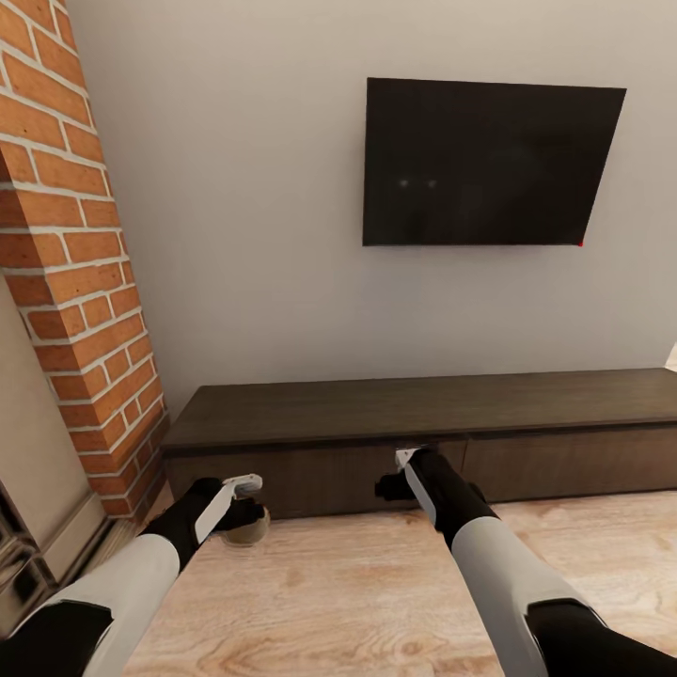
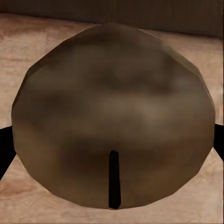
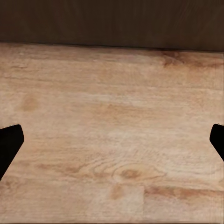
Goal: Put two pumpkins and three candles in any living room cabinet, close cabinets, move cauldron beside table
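Observation:
The long low dark-brown cabinet (image 1: 423, 409) stands against the wall with its front panels closed. My left gripper (image 1: 246, 512) hangs low in front of the cabinet's left end, shut on a tan-brown candle (image 1: 249, 534). In the left wrist view the candle (image 2: 112, 107) shows its paler top and small black wick, with a dark finger (image 2: 3, 149) at each side. My right gripper (image 1: 387, 486) is open just in front of the right part of the cabinet's left panel, above bare floor, its fingers (image 3: 9, 144) wide apart with nothing between them. Pumpkins, cauldron and table are out of view.
A black TV (image 1: 489, 160) hangs on the grey wall above the cabinet. A red brick column (image 1: 75, 263) rises at the left, with a pale ledge (image 1: 56, 536) at its foot. Light wooden floor (image 1: 329, 583) stretches between me and the cabinet.

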Available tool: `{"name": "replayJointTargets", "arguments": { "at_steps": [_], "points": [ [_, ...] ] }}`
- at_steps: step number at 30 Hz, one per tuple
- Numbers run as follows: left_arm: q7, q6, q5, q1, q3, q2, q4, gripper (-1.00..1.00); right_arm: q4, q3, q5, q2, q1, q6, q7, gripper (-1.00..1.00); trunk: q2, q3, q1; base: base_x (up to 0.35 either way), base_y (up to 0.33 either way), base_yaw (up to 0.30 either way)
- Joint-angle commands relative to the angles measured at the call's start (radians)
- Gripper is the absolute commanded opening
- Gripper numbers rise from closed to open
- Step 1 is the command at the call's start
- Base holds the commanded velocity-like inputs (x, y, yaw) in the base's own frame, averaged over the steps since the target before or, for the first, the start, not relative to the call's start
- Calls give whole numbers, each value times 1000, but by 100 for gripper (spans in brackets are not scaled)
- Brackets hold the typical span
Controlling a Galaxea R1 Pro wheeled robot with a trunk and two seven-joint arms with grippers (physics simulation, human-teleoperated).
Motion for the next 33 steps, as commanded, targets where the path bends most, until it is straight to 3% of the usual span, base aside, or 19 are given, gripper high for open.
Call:
{"name": "replayJointTargets", "arguments": {
  "at_steps": [1, 8, 14, 19, 21, 23, 26, 31, 33],
  "points": [
    [8, 54, 19, 0, -8, -4, -54, -100, 16, 2, 5, 0, 0, -9, 0, 100, 0, -1, 0, 0, 0, 0],
    [14, 215, 75, 0, -8, -20, -262, -100, 47, 0, 2, -1, 0, -21, 0, 100, 0, -1, 0, 0, 0, 0],
    [16, 327, 81, -1, -8, -21, -408, -100, 49, -7, -15, -2, 0, -21, 0, 100, 0, -1, 0, 0, 0, 0],
    [17, 358, 81, -23, -4, -33, -455, -100, 57, -12, -43, -2, 0, -22, 0, 100, 0, -1, 0, 0, 0, 0],
    [17, 363, 82, -64, 7, -44, -460, -100, 59, -12, -52, -2, 0, -22, -1, 100, 0, -1, 0, 0, 0, 0],
    [17, 370, 84, -172, 25, -79, -448, -100, 90, -15, -58, -1, 0, -19, -3, 100, 0, -1, 0, 0, 0, 0],
    [16, 371, 84, -259, 27, -114, -391, -100, 103, -24, -59, 0, 0, -19, -5, 100, 0, -1, 0, 0, 0, 0],
    [16, 371, 87, -367, 27, -141, -298, -100, 106, -43, -60, 0, 0, -21, -5, 100, 0, -1, 0, 0, 0, 0],
    [16, 371, 106, -407, 28, -144, -280, -100, 106, -46, -61, 0, 0, -21, -5, 100, 0, -1, 0, 0, 0, 0]
  ]
}}
